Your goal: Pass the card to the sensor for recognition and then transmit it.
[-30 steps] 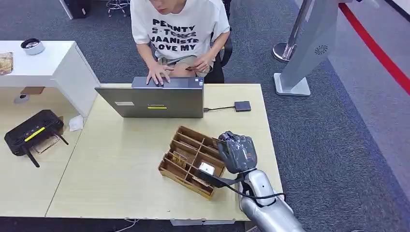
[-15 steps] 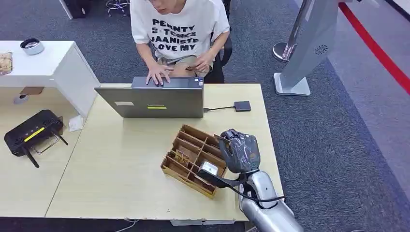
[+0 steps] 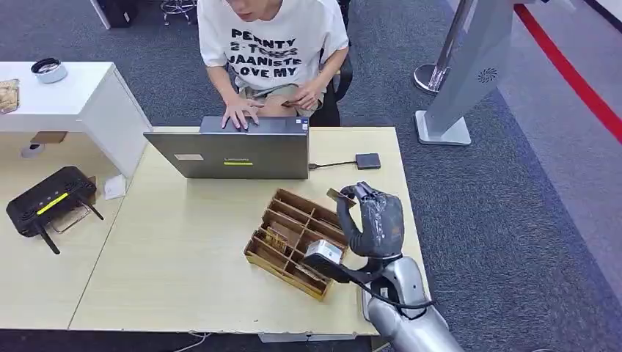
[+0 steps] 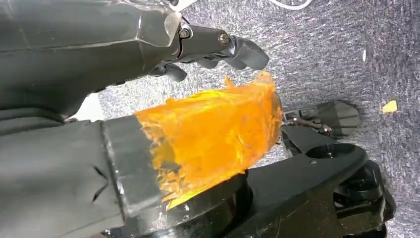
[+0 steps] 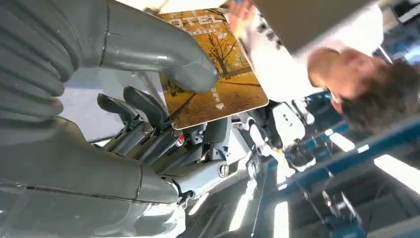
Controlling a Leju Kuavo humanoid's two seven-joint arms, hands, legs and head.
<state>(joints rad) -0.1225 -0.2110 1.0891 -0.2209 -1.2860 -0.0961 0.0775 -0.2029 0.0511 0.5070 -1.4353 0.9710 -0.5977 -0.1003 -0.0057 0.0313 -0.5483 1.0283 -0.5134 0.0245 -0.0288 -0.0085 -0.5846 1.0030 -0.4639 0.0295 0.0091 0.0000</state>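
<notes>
You're gripping the card (image 5: 208, 64) between the thumb and fingers of your right hand (image 3: 370, 220), above the wooden organizer (image 3: 293, 231), with the black sensor (image 3: 367, 160) at twelve o'clock; scanning and handover are waiting. Left hand (image 4: 148, 99) is hanging, its grip unreadable.

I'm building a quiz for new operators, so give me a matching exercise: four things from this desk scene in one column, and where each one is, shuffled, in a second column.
Things
1. card
2. wooden tray
3. laptop
4. black router

Places
A. on the side table to the left of the main desk
B. at the far edge of the desk, in front of the seated person
C. pinched by the right hand
D. on the desk, just left of the right hand

Pairs: 1-C, 2-D, 3-B, 4-A
</notes>
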